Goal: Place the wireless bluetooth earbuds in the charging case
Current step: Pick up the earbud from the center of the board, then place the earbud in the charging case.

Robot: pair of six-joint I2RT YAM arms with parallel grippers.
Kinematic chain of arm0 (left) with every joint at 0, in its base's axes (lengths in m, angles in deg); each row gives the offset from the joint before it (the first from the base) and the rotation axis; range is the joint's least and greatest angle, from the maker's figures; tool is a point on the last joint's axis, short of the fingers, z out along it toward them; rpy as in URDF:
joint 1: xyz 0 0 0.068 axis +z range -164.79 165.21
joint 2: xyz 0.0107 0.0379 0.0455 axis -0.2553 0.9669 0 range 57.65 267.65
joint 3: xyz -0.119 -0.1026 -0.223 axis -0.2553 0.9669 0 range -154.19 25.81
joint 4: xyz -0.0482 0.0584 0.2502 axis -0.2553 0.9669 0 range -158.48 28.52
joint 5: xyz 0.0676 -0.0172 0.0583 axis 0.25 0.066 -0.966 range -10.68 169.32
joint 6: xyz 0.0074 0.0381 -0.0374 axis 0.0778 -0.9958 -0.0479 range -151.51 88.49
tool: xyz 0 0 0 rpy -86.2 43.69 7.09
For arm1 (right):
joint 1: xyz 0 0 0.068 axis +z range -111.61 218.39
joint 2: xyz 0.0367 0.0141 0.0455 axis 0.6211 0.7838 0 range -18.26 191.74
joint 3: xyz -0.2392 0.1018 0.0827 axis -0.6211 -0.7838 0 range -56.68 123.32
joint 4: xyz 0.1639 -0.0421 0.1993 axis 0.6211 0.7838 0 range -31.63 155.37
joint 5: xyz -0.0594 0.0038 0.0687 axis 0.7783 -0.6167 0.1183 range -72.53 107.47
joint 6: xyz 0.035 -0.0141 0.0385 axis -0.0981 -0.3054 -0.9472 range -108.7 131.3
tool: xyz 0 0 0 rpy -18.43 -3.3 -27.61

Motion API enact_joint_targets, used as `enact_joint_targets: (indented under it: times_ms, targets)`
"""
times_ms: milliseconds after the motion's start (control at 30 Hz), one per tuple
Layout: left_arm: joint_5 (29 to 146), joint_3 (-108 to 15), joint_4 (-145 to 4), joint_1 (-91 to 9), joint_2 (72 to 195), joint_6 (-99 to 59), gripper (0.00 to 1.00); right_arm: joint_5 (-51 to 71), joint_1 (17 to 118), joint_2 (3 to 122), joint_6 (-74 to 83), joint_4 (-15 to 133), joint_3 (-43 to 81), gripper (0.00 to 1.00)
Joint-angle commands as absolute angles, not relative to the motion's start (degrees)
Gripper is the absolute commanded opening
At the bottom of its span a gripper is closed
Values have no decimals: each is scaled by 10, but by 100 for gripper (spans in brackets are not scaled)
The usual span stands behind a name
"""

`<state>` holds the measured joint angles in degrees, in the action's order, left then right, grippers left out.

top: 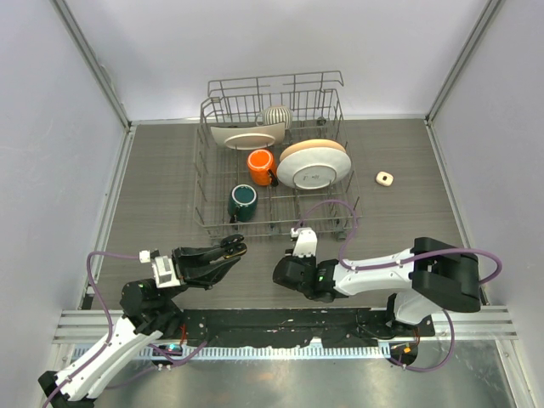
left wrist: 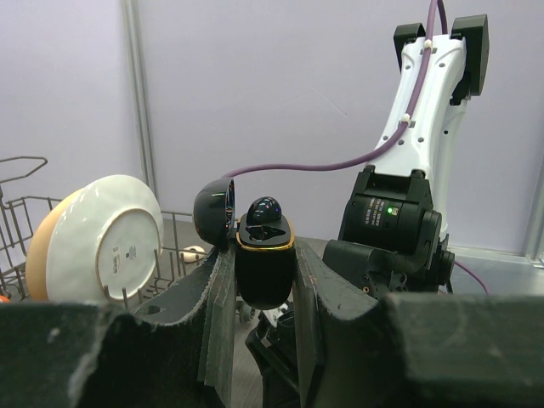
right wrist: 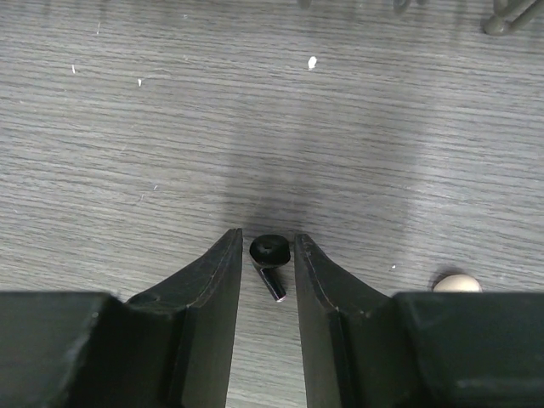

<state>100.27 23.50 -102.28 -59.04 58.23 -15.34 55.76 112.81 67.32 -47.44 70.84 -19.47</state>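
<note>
Step in hand: pickup of a black bud. Right gripper (right wrist: pixel 267 236), just in front of the dish rack (top: pixel 202 183), is down w/ jaws slightly apart either side of the black earbud (right wrist: pixel 270 257), not yet pinching. Left gripper (left wrist: pixel 262 255), also in front of the rack, is clamped on the open charging case (left wrist: pixel 265 276), one bud apparently seated. Next: close gently, lift, bring bud to the free slot, stem down
</note>
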Motion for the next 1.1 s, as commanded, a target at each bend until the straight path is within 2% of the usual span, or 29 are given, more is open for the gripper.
enact_joint_targets:
  times_ms: [0,133,267,367,400,467,633,833,933,1067]
  targets:
    - [994,306,-1034,-593,553,-154,0,553,1130,693,-445,743,-186,37]
    - [994,306,-1033,-593,552,-154,0,550,1129,705,-432,746,-181,36]
    - [995,305,-1033,-592,553,-152,0,549,1130,716,-432,750,-175,30]
    - [995,306,-1032,-592,553,-152,0,554,1129,714,-435,756,-173,20]
    - [995,306,-1033,-593,553,-153,0,558,1129,710,-436,759,-172,14]
    - [995,306,-1032,-593,552,-152,0,566,1129,701,-434,759,-171,11]
    - [988,306,-1036,-593,553,-152,0,600,1137,585,-421,739,-178,5]
    - [976,310,-1043,-592,552,-157,0,674,1163,381,-326,581,-230,2]
    - [973,312,-1048,-592,553,-158,0,676,1174,334,-255,477,-233,1]
    - [965,312,-1048,-592,553,-158,0,660,1193,330,-165,298,-231,1]
